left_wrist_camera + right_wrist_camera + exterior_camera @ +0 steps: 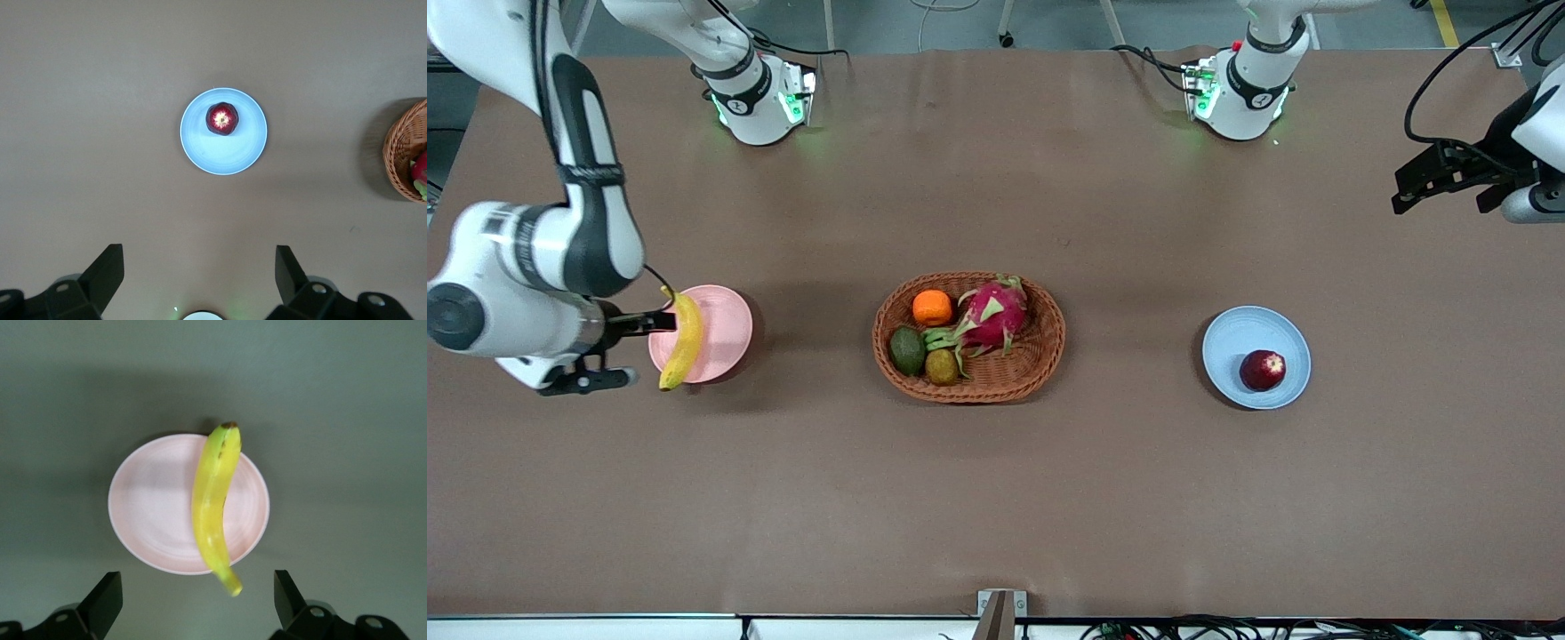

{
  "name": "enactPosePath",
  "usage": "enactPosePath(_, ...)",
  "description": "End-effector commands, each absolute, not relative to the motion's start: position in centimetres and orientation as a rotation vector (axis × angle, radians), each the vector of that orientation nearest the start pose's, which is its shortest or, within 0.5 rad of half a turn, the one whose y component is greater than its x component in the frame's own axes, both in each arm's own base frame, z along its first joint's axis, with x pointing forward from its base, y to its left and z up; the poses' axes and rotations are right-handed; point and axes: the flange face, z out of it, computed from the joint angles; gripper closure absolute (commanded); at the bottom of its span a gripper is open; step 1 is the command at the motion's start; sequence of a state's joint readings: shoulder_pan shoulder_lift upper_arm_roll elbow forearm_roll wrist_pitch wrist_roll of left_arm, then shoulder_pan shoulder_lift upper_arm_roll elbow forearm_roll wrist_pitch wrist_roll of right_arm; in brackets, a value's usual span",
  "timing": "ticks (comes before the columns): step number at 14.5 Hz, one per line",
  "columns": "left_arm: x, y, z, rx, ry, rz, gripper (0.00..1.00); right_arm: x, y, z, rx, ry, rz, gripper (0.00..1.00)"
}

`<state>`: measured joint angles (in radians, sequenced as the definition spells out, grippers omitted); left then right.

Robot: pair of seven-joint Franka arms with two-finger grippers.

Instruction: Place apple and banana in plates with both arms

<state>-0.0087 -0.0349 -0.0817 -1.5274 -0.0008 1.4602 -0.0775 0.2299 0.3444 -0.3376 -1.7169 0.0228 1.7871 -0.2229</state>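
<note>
The yellow banana (683,338) lies across the pale pink plate (720,333), with its tip nearer the front camera hanging over the rim. My right gripper (624,351) is open and empty, up in the air beside that plate toward the right arm's end. The right wrist view shows the banana (215,500) on the pink plate (147,507) past my open right gripper (198,600). The dark red apple (1263,370) sits on the light blue plate (1240,338). My left gripper (1405,191) is open and empty, raised high at the left arm's end. The left wrist view shows the apple (222,119), the blue plate (223,150) and my open left gripper (200,273).
An oval wicker basket (1040,356) stands mid-table between the plates. It holds an orange (932,308), a pink dragon fruit (992,313), an avocado (908,350) and a small brown fruit (942,365). The arm bases (760,98) stand along the table's edge farthest from the front camera.
</note>
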Motion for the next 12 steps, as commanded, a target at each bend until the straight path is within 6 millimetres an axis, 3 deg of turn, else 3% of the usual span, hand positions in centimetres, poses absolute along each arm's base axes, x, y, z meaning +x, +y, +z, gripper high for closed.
enactPosePath(1,52.2,-5.7,65.6,-3.141,0.054,0.044,0.00,63.3,-6.2,45.7,-3.172,-0.119,0.350,0.00)
enactPosePath(5,52.4,-5.9,65.4,-3.133,0.060,0.048,0.00,63.5,-5.8,53.6,-3.187,-0.114,0.297,0.00)
enactPosePath(8,52.4,-5.7,65.5,-3.132,0.055,0.043,0.00,63.6,-4.9,56.1,-3.189,-0.146,0.223,0.00)
enactPosePath(9,52.4,-5.7,65.5,-3.132,0.055,0.043,0.00,63.2,-5.0,57.2,-3.190,-0.153,0.204,0.00)
enactPosePath(12,52.4,-5.9,65.5,-3.132,0.048,0.042,0.00,63.0,-6.5,57.7,-3.174,-0.091,0.183,0.00)
